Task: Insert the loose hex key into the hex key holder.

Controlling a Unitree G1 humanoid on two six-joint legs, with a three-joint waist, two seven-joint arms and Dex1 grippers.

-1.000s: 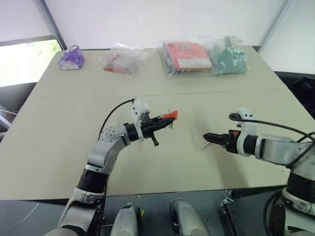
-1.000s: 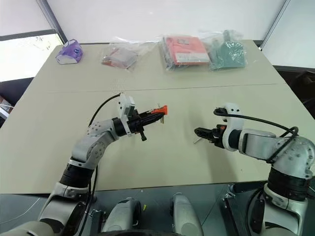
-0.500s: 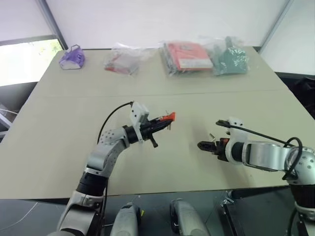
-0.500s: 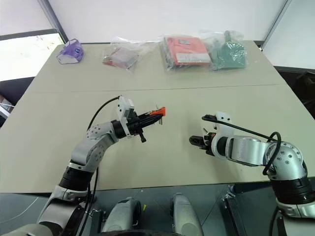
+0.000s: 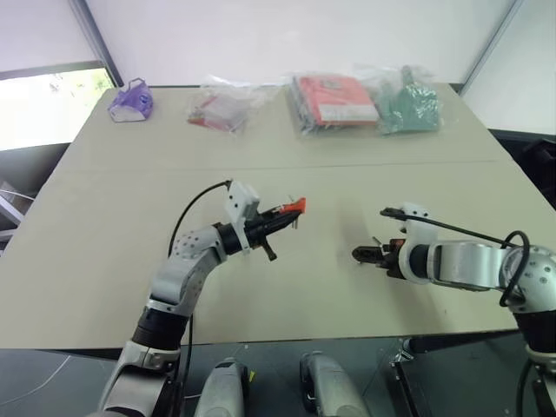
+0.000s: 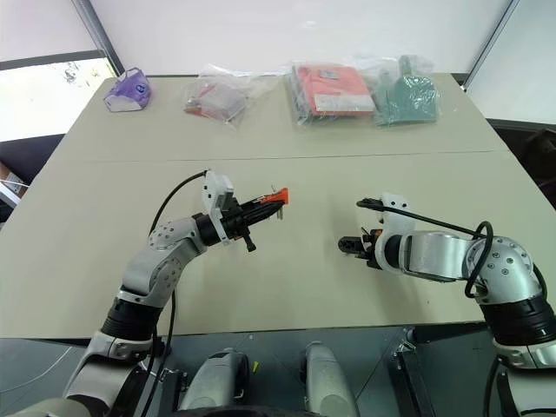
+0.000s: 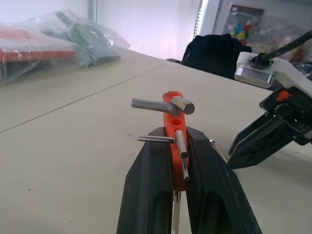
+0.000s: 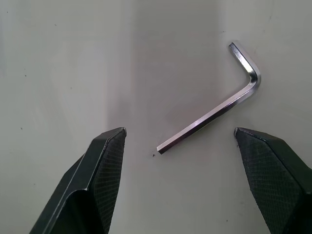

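Between right gripper [image 8: 178, 141] fingers lies loose hex key [image 8: 214, 114].

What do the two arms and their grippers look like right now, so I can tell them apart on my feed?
Both arms are silver-grey metal with black joint bands. Each carries a white wrist-camera housing fed by a looping black cable. The left gripper and right gripper each have two black tapered fingers with cross-hatched pads. A small orange mark sits beside the right gripper's base.
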